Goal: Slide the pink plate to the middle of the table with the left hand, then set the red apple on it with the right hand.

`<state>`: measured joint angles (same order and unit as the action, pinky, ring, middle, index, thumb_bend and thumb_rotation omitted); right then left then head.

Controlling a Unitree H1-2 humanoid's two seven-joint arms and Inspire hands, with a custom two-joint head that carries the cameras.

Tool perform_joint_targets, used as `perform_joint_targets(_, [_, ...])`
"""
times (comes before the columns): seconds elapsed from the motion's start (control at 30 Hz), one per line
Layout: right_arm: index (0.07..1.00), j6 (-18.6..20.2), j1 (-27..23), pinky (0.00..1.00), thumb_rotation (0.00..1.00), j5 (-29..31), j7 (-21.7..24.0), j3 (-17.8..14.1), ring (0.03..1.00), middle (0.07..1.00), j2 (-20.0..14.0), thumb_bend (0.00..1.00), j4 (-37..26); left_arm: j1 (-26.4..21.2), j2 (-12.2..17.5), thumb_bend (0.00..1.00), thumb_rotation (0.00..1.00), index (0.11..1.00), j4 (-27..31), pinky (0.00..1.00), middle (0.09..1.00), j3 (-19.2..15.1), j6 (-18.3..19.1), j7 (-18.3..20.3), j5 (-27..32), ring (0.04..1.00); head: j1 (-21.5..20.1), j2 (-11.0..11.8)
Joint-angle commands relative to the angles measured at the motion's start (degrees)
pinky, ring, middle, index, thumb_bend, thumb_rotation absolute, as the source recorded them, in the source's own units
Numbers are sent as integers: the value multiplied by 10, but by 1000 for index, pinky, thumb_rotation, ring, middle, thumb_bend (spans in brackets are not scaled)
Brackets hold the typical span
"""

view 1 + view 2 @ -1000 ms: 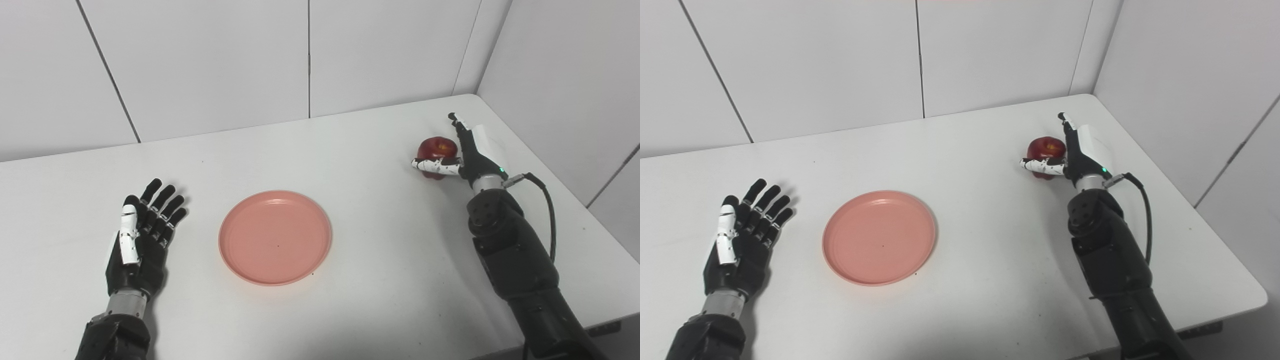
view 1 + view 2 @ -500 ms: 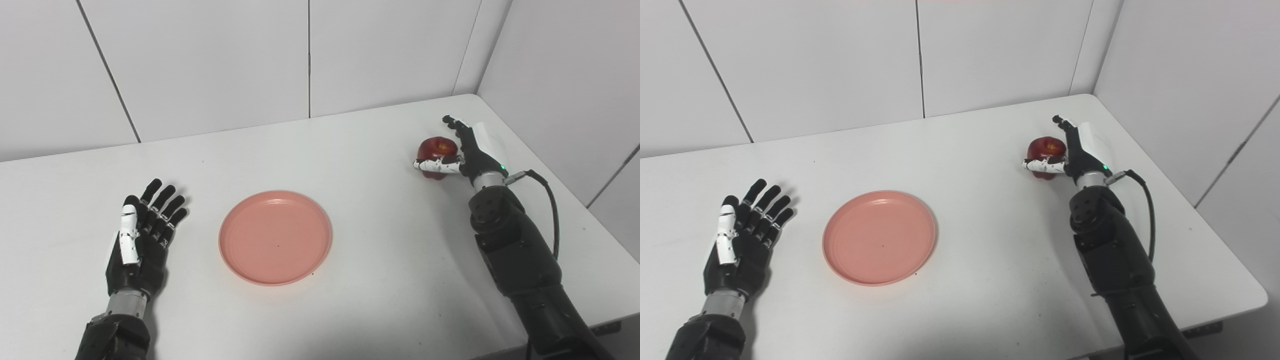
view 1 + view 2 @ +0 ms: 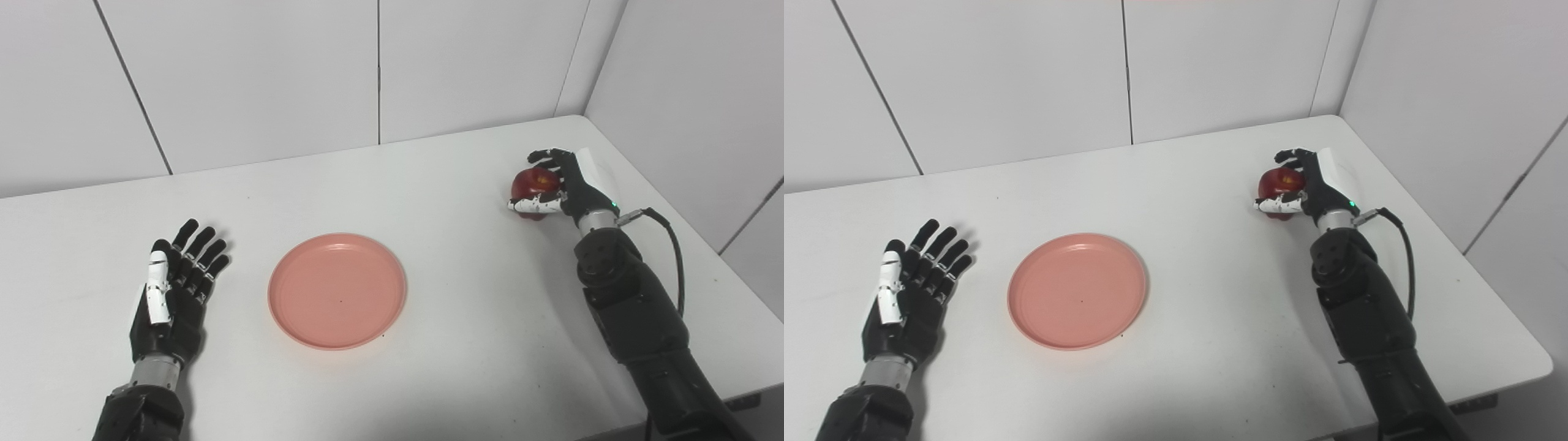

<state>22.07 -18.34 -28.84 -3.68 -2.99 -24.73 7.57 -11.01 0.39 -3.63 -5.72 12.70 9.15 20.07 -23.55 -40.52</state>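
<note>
Right hand (image 3: 566, 184) curled around red apple (image 3: 535, 184) near table's (image 3: 465, 318) far right corner; pink plate (image 3: 337, 291) lies well apart toward robot's left, mid-table; left hand (image 3: 174, 285) flat, fingers spread, empty, beside plate.
</note>
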Motion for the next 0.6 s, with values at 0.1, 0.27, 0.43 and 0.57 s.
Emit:
perform_joint_targets(0.1, [521,-40,-28,478,114,-5,-22,3,540,584,-26,589,5,8,-1,421,1000,875,-5,884,882,0,10,-3,1,861,0,-1])
perform_joint_targets(0.27, [488,-56,-34,437,129,-8,-30,11,500,543,-33,519,26,8,-2,427,1000,877,-4,882,883,0,11,-5,0,862,0,-1])
perform_joint_targets(0.43, [487,-53,-37,414,126,-16,-35,17,487,532,-35,514,33,9,-1,420,1000,878,-3,887,887,1,11,-3,2,864,0,-2])
perform_joint_targets(0.57, [487,-55,-38,420,124,-21,-41,19,496,537,-36,513,39,9,0,420,1000,874,-5,885,882,1,7,0,2,860,1,-2])
